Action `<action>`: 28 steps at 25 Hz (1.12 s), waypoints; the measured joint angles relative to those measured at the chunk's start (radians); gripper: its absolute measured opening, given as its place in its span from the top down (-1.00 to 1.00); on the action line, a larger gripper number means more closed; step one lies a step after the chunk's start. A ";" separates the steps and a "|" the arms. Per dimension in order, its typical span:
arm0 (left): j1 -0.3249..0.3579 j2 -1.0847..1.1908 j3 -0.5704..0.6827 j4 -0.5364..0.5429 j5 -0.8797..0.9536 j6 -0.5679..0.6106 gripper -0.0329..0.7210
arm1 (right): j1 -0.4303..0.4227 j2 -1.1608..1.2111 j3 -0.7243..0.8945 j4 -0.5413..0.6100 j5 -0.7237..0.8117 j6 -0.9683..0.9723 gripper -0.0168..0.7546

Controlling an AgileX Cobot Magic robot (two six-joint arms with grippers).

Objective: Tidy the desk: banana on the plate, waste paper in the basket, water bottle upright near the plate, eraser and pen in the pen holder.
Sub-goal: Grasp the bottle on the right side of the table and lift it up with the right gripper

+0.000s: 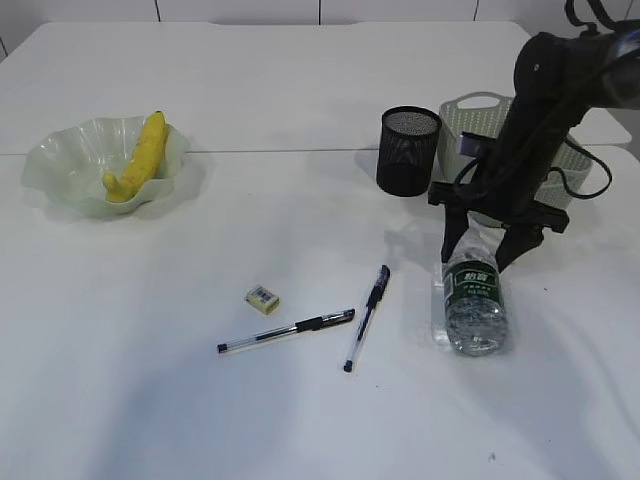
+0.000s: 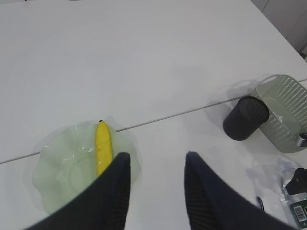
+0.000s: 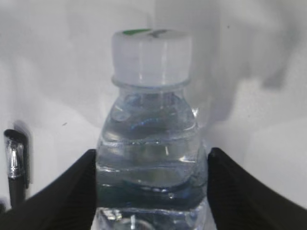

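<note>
Water bottle (image 1: pixel 474 300) lies on its side on the tabletop (image 1: pixel 300 420), just right of two pens. Right hand (image 1: pixel 487 240) straddles its neck end, fingers apart on either side, not clamped. Left hand (image 2: pixel 156 191) hangs apart, holding nothing, above the plate (image 2: pixel 53 187) carrying the banana (image 2: pixel 103 146).

Bottle (image 1: pixel 473 296) lying flat between my spread right fingers (image 3: pixel 72 191); banana (image 1: pixel 139 157) sitting on plate (image 1: pixel 60 165); 2 pens (image 1: pixel 325 325), eraser (image 1: pixel 262 299) lying loose.
</note>
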 joint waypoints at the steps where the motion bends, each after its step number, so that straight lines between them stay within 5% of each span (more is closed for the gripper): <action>1: 0.000 0.000 0.000 0.000 0.000 0.000 0.22 | 0.000 -0.002 0.002 0.000 0.000 0.000 -0.31; 9: 0.000 0.000 0.000 0.000 0.000 0.000 0.22 | 0.002 -0.002 0.003 0.003 0.000 0.000 0.00; 28: 0.000 0.000 0.000 -0.035 0.000 0.000 0.22 | 0.002 -0.038 0.016 0.054 -0.004 -0.094 0.03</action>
